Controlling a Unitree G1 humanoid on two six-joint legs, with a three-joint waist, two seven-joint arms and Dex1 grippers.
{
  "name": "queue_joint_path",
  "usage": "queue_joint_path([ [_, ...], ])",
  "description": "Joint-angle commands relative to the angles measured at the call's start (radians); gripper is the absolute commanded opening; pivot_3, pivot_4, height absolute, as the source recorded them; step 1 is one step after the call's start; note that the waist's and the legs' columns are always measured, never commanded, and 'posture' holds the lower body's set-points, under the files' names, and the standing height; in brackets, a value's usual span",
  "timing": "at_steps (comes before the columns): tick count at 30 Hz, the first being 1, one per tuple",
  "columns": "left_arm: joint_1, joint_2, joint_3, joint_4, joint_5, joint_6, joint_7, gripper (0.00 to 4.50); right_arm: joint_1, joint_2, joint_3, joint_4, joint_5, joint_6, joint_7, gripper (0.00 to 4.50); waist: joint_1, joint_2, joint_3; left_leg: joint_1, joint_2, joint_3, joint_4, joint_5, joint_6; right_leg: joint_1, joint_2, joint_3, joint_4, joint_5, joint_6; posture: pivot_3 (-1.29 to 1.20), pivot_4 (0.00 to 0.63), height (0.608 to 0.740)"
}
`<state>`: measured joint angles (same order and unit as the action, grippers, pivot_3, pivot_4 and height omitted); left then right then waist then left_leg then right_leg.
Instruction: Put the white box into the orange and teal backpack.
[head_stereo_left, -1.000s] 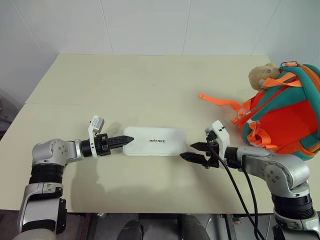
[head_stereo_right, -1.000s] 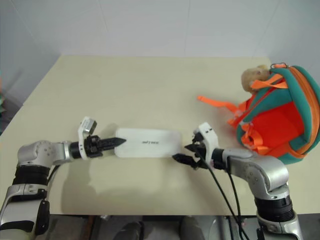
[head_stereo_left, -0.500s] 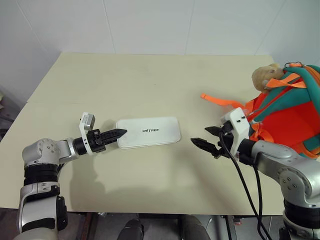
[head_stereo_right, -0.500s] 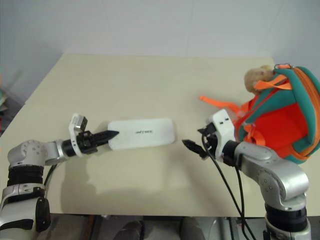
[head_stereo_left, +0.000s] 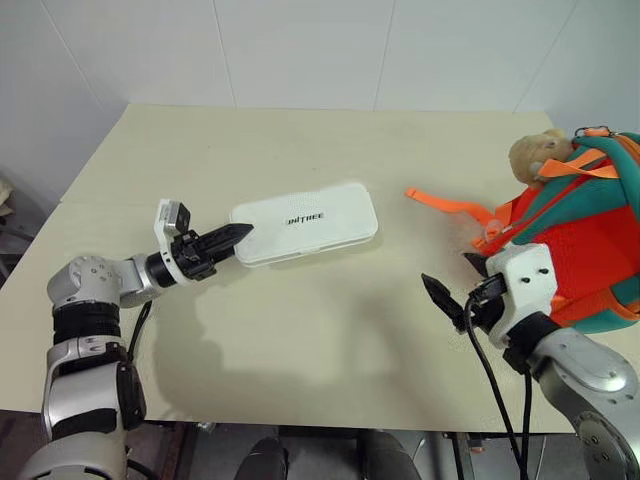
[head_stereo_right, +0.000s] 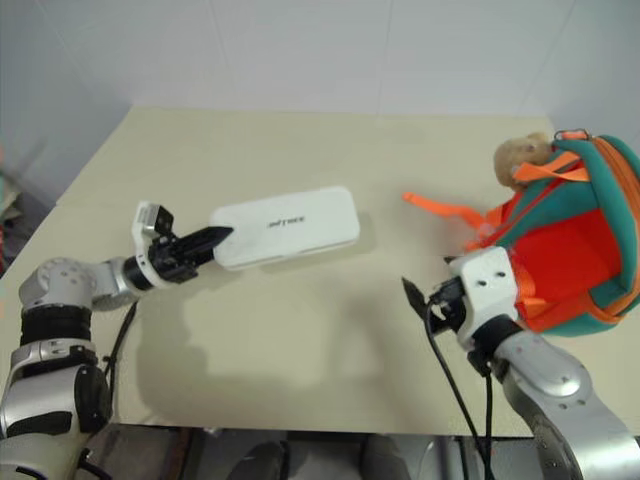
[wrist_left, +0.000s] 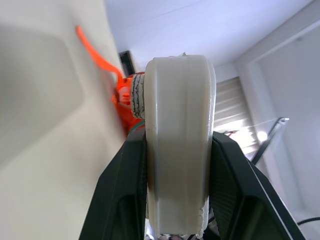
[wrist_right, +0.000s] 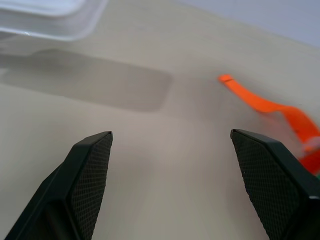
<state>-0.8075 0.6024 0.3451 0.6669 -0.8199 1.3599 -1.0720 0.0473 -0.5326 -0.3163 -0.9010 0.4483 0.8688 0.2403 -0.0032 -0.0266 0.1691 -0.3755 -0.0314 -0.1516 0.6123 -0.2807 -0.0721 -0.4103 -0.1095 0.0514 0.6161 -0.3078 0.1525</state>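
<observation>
The left gripper (head_stereo_left: 232, 236) is clamped on the short end of the box (head_stereo_left: 308, 221); in the left wrist view its two fingers (wrist_left: 123, 195) press on both sides of the box's white edge. The box is lifted above the table (head_stereo_left: 330, 330) and tilted, and its shadow falls on the table under it. The box is well apart from the backpack (head_stereo_left: 580, 235), on the left of it. The right gripper (head_stereo_left: 455, 275) is empty, with its fingers wide apart, near the backpack's lower front corner. An orange strap (head_stereo_left: 445, 201) lies on the table between the box and the backpack. A tan plush toy (head_stereo_left: 538, 153) sits on the backpack's top.
</observation>
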Motion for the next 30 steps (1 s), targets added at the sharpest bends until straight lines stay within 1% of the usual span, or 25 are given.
queue_joint_path([
  [1, -0.045, 0.015, -0.006, 0.023, -0.009, -0.014, -0.057, 1.30, 0.026, 0.020, -0.079, -0.008, -0.043, -0.078, -0.025, 4.50, -0.001, 0.000, 0.000, 0.000, 0.000, 0.000, 0.000, 0.000, 0.000, 0.000, 0.000, 0.000, 0.000, 0.000, 0.000, 0.00, 0.150, 0.740],
  [6, -0.059, 0.024, -0.035, 0.033, 0.000, -0.015, -0.087, 1.30, 0.007, 0.068, -0.126, 0.090, -0.106, -0.144, -0.086, 4.50, -0.001, 0.000, 0.000, 0.000, 0.000, 0.000, 0.000, 0.000, 0.000, 0.000, 0.000, 0.000, 0.001, 0.000, 0.000, 0.00, 0.150, 0.740],
  [13, -0.039, 0.037, -0.063, 0.007, -0.004, 0.015, -0.098, 1.30, -0.052, 0.096, -0.090, 0.236, -0.192, -0.236, -0.132, 4.50, -0.003, 0.000, 0.000, 0.001, 0.000, 0.000, 0.000, 0.000, 0.000, 0.000, 0.000, 0.001, 0.002, 0.000, 0.000, 0.00, 0.150, 0.740],
  [17, -0.015, 0.049, -0.076, -0.033, -0.014, 0.043, -0.099, 1.30, -0.077, 0.106, -0.068, 0.278, -0.218, -0.270, -0.135, 4.50, -0.005, 0.001, 0.000, 0.001, 0.000, 0.000, 0.000, 0.000, 0.000, 0.000, 0.000, 0.002, 0.002, 0.000, 0.000, 0.00, 0.150, 0.740],
  [24, 0.039, 0.078, -0.063, -0.114, -0.036, 0.094, -0.089, 1.30, -0.130, 0.123, -0.059, 0.375, -0.244, -0.318, -0.142, 4.50, -0.006, 0.001, 0.001, 0.002, 0.000, 0.001, 0.000, 0.000, 0.000, 0.000, 0.000, 0.002, 0.003, 0.000, 0.000, 0.00, 0.150, 0.740],
  [30, 0.059, 0.071, -0.042, -0.154, -0.045, 0.111, -0.066, 1.30, -0.213, 0.147, -0.057, 0.503, -0.256, -0.373, -0.162, 4.50, -0.006, 0.001, 0.001, 0.002, 0.000, 0.001, 0.000, 0.001, -0.001, 0.000, 0.000, 0.003, 0.004, 0.000, 0.000, 0.00, 0.150, 0.740],
])
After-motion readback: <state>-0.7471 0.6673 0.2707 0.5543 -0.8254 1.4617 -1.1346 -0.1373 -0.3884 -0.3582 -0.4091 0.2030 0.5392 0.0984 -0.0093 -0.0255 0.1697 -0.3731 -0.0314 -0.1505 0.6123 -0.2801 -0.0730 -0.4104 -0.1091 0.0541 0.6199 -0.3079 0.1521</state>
